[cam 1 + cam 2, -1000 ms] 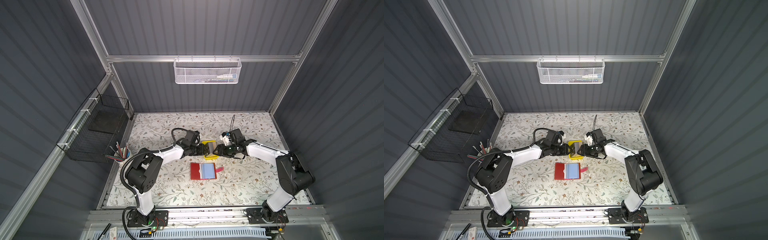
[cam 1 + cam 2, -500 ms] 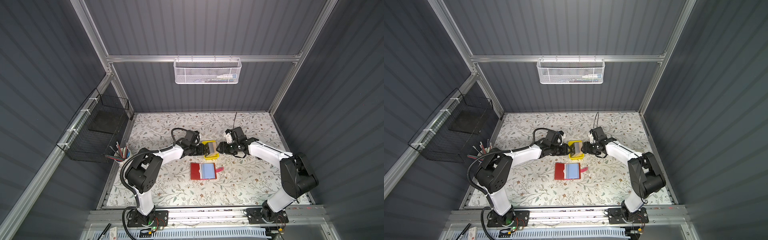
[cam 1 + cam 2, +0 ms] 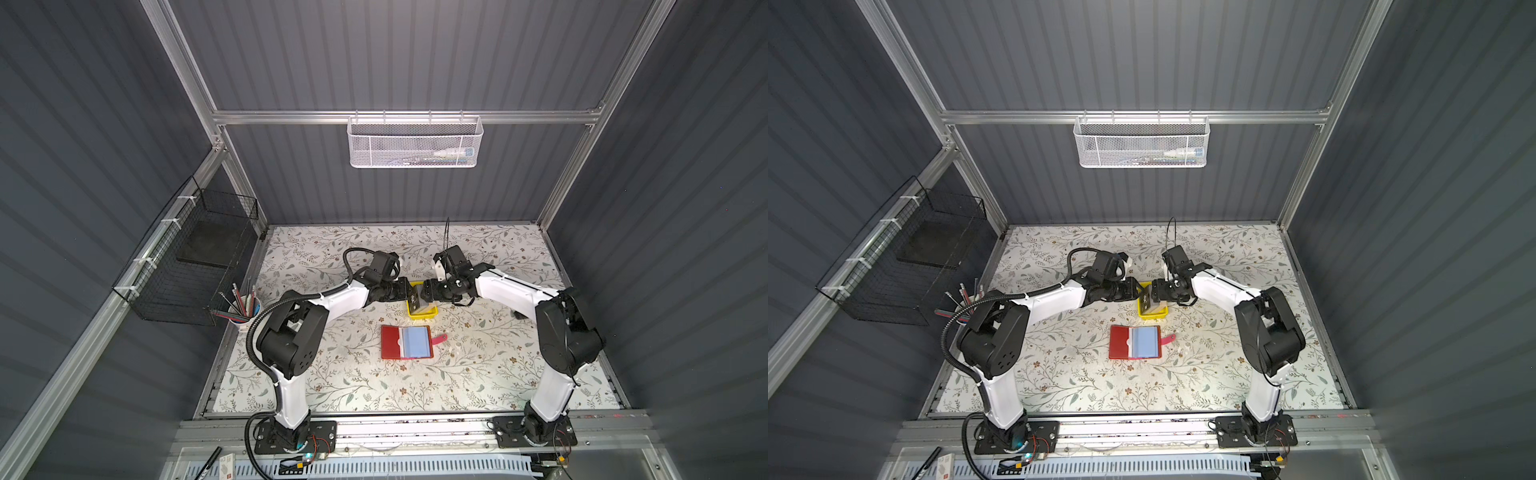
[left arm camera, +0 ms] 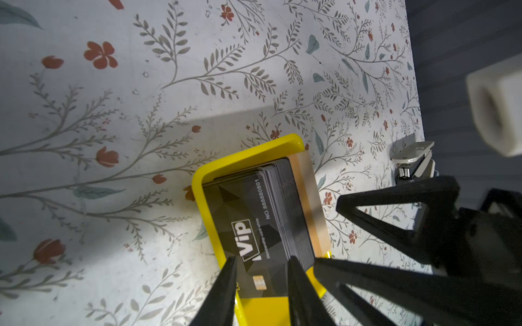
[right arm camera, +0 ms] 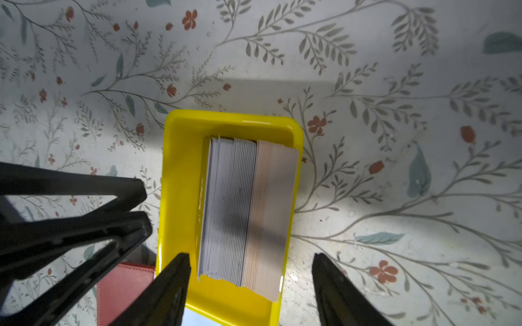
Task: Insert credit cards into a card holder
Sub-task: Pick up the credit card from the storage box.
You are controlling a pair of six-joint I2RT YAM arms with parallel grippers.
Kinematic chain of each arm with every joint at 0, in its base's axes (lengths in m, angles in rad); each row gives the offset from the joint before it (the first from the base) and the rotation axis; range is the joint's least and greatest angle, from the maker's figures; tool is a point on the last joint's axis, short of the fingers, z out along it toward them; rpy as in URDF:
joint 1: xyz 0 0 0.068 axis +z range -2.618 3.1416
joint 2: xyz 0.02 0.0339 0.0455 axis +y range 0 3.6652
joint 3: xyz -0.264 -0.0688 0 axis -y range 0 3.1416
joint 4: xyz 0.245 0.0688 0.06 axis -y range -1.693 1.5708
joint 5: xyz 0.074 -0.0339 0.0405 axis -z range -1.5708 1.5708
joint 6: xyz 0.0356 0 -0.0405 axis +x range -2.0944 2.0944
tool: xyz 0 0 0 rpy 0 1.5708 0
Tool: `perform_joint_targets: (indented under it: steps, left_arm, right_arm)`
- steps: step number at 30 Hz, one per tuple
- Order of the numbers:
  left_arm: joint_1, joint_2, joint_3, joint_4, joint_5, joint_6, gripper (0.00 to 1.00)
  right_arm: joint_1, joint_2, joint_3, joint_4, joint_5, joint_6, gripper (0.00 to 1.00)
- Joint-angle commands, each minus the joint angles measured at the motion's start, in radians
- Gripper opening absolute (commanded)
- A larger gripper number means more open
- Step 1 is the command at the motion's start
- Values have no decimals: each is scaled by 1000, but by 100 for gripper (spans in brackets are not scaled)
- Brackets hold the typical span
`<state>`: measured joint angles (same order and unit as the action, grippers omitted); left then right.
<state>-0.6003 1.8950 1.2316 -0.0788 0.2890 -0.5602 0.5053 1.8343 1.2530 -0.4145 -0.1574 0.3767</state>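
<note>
The credit cards (image 5: 231,203) stand as a leaning stack in a yellow tray (image 5: 183,169): dark ones, with tan ones (image 5: 271,211) at one side. The front card (image 4: 248,234) is black with white "Vip" lettering. My left gripper (image 4: 262,261) is open with narrow jaws, its fingertips flanking that front card's long edges. My right gripper (image 5: 250,259) is open wide, straddling the tray's opposite end around the stack. In both top views the two grippers (image 3: 409,293) (image 3: 424,290) meet over the tray (image 3: 422,315). The card holder (image 3: 406,342) (image 3: 1134,342) lies open in front of the tray, red with bluish sleeves.
A cup of pencils (image 3: 245,309) and a black wire basket (image 3: 195,266) are at the left edge. A white mesh basket (image 3: 413,143) hangs on the back wall. A small metal stapler (image 4: 413,161) lies near the mat's right edge.
The right jaws have opened wider around the tray's end. The left jaws have narrowed around the front card. The card holder has not moved.
</note>
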Motion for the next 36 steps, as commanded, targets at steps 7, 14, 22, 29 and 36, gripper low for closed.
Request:
perform_joint_targets:
  steps: [7, 14, 22, 29, 36]
  left_arm:
    - [8, 61, 46, 4, 76, -13, 29]
    - [7, 82, 48, 13, 93, -16, 27]
    - [8, 59, 41, 2, 80, -11, 26]
    - [8, 3, 22, -28, 49, 6, 25]
    - [12, -57, -30, -25, 7, 6, 25]
  right_arm:
    - [11, 29, 21, -29, 15, -5, 79]
    - [24, 40, 11, -11, 1, -3, 80]
    - [32, 43, 5, -1, 7, 3, 80]
    - [34, -12, -33, 7, 34, 30, 77]
    - [40, -49, -59, 6, 44, 44, 83]
